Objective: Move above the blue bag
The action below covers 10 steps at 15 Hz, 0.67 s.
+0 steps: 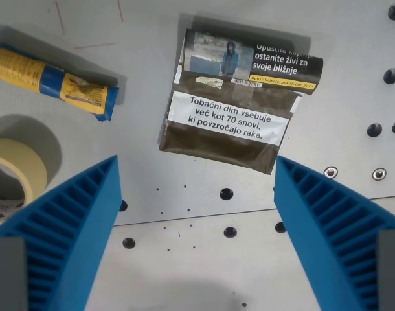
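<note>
The blue bag (pixel 54 79) is a rolled blue pack with a yellow label. It lies at an angle on the grey table at the wrist view's upper left. My gripper (pixel 197 194) is open and empty, its two blue ribbed fingers (pixel 74 220) standing wide apart at the bottom of the view. The bag lies beyond and to the left of the left finger, well outside the gap between the fingers.
A brown tobacco pouch (pixel 236 97) with a white warning label lies at top centre, just beyond the gap. A roll of cream masking tape (pixel 16 170) sits at the left edge. The grey table plate (pixel 197 272) has several dark screw holes.
</note>
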Tool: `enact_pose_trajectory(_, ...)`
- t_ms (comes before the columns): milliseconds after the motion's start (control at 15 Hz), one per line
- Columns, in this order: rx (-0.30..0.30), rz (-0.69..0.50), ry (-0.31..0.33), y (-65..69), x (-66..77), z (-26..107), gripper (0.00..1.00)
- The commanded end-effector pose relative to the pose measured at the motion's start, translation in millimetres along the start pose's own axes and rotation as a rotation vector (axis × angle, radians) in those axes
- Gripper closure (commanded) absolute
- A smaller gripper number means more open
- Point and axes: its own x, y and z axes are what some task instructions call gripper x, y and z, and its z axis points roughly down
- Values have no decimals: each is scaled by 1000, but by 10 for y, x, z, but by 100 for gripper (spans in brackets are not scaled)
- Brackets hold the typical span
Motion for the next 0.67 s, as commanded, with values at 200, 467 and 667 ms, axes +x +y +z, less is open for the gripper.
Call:
enact_pose_trajectory(200, 1, -1, 3, 0, -2, -15, 0)
enact_pose_trajectory(467, 2, -34, 4, -11, -2, -1, 0)
enact_pose_trajectory(667, 4, -84, 9, -34, -4, 29, 0)
